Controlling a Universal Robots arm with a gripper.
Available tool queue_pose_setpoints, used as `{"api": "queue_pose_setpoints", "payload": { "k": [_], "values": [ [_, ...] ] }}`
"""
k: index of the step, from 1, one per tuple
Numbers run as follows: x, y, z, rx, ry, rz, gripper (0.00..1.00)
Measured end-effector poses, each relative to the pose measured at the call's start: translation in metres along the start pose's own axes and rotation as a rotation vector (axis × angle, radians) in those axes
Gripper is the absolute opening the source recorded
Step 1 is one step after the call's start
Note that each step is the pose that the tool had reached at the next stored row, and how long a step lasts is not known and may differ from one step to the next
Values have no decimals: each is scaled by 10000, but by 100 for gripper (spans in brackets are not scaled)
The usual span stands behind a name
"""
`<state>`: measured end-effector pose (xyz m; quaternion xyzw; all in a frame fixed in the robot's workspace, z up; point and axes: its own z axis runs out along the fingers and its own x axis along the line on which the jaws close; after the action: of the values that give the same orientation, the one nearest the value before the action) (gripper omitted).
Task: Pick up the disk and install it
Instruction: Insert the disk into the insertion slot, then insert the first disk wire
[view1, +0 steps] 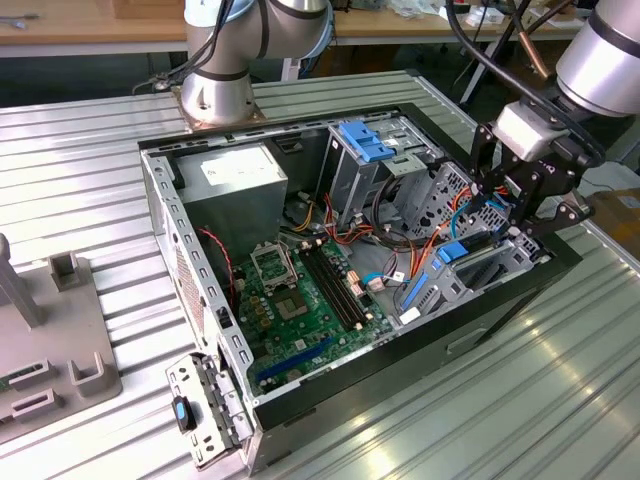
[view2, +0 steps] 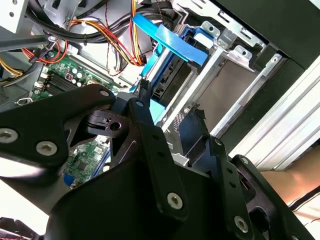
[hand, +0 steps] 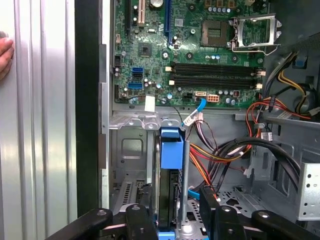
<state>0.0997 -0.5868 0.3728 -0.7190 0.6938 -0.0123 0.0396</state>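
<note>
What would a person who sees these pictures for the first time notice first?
The open computer case lies in the middle of the exterior view, its green motherboard bare. At that view's right the black gripper hangs over the disk, which stands on edge in a metal bay, its blue tab bright.

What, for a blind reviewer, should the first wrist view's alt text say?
The disk stands on edge in a metal drive bay of an open computer case, its blue end tab toward the motherboard, with the gripper at its other end.

Ribbed metal table (view1: 560, 400), open computer case (view1: 480, 320) lying on it, grey fixture block (view1: 60, 325) at the exterior view's left
</note>
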Motion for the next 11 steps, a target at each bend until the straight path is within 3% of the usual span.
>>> {"api": "queue_pose_setpoints", "payload": {
  "k": [6, 11],
  "values": [
    [-5, -41, 21, -88, -3, 13, 50],
    [-5, -45, 44, -99, -2, 37, 50]
  ]
}}
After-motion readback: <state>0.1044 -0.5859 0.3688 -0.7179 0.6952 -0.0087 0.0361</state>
